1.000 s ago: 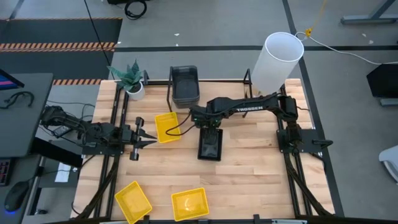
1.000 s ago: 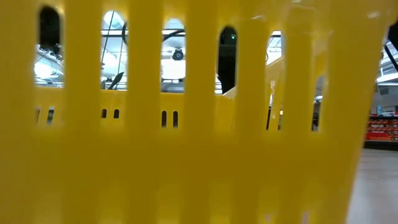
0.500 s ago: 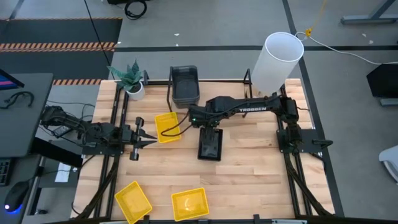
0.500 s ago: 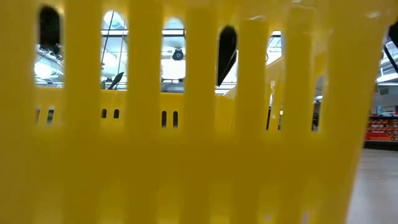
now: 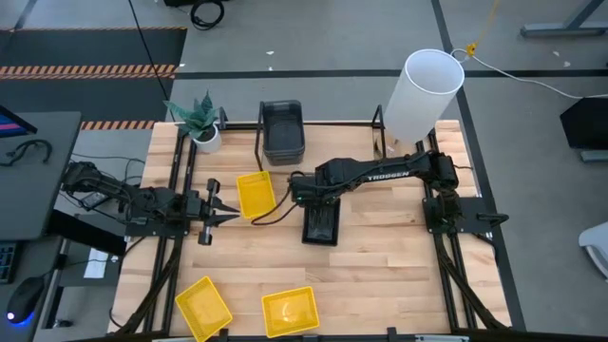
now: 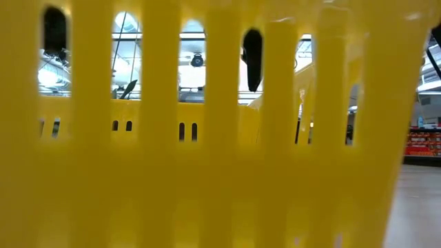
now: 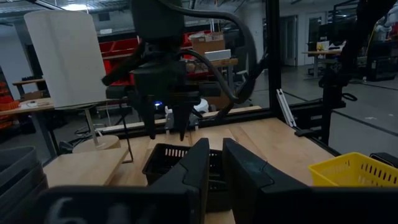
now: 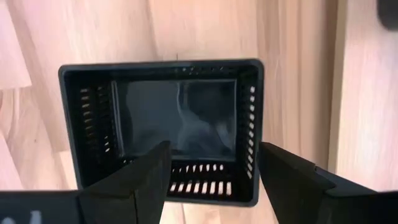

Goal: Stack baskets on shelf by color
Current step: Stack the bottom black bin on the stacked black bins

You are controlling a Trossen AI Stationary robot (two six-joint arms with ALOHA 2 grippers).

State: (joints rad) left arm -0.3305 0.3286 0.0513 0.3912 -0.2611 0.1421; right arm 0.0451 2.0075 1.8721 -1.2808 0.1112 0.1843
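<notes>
A black perforated basket rests on its base mid-table. My right gripper hangs open just above it, pointing down, and touches nothing. The left wrist view shows its fingers over the basket's rim. My left gripper waits partly open near the table's left side. Yellow baskets lie at the centre-left and near edge. Dark grey baskets sit stacked on the shelf at the far edge.
A tall white cylinder stands at the far right, and a potted plant at the far left. In the low view, a yellow basket's wall fills nearly the whole picture. Bare wood lies right of the black basket.
My right gripper has shifted slightly toward the table's near edge while staying over the black basket. The basket has not moved.
</notes>
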